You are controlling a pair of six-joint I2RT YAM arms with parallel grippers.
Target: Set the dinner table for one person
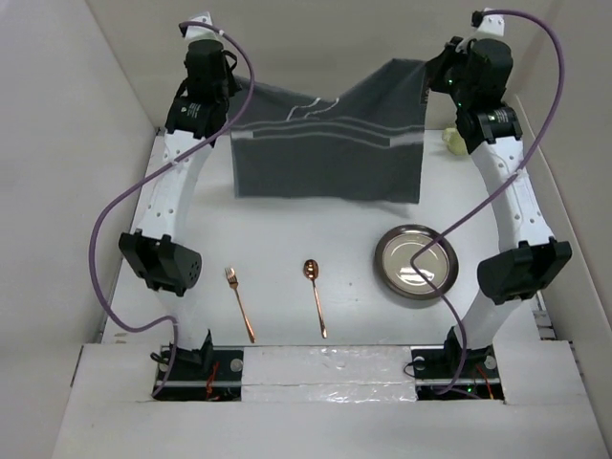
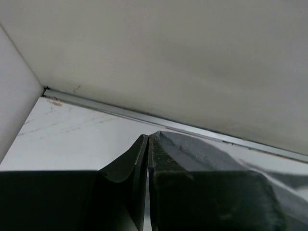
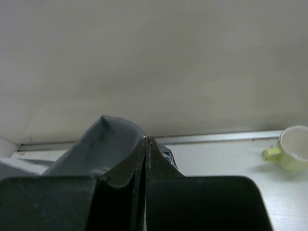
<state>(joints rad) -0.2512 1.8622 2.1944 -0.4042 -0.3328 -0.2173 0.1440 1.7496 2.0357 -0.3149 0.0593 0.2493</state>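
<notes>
**A:** What's on the left?

**B:** The left gripper (image 2: pixel 147 138) is clenched on one top corner of the placemat (image 1: pixel 325 143). The cloth hangs above the far end of the dinner table (image 1: pixel 316 229). Its wrist camera shows only tight jaws, cloth, wall and bare tabletop.

**A:** And nearer the bases?

**B:** Only the overhead view shows the fork (image 1: pixel 239 304), spoon (image 1: pixel 316 296) and plate (image 1: pixel 416 263) lying apart on the tabletop.

**A:** The right?

**B:** The right gripper (image 3: pixel 146 140) pinches the other corner. Its camera shows the cup (image 3: pixel 292 150) plainly.
</notes>
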